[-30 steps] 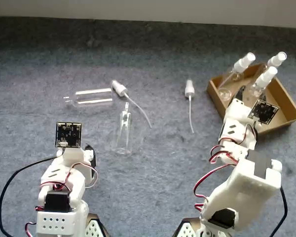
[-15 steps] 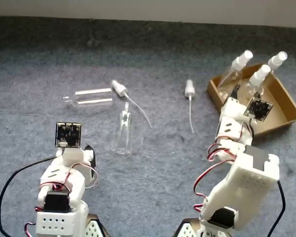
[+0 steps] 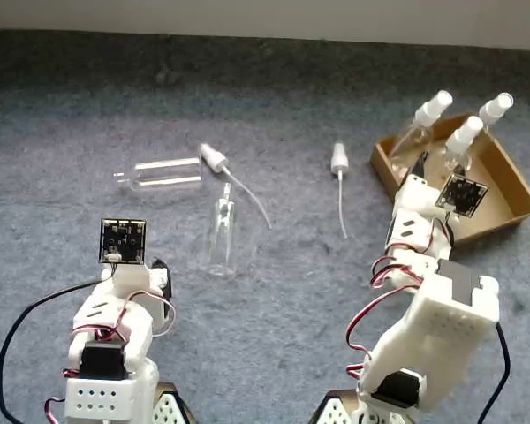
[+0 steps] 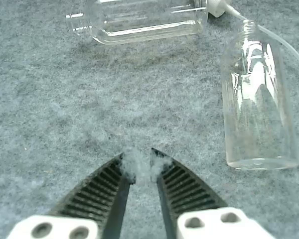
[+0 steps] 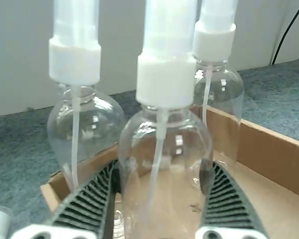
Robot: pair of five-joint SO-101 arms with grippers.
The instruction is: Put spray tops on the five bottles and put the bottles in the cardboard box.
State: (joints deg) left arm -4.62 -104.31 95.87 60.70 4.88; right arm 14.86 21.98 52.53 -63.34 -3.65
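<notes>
The grey felt worktop (image 3: 71, 106) is carrying a shallow brown cardboard box (image 3: 503, 190) at about 2 o'clock. The right end effector (image 5: 160, 169) is pinching a clear round bottle with a white spray top (image 5: 164, 144) upright within the box, with two capped bottles (image 3: 428, 115) at its 11 and 1 o'clock. The left end effector (image 4: 139, 162), nearly pressed together and empty, is hovering low over the worktop, with two uncapped clear bottles (image 4: 256, 109) lying at its 12 and 2 o'clock.

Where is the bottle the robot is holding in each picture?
High view: the held spray bottle is on the right side, at the cardboard box, beside two other capped bottles.
Right wrist view: the held spray bottle is closest to the camera, in front of the other two.
Shared landmark: the cardboard box wall.
</notes>
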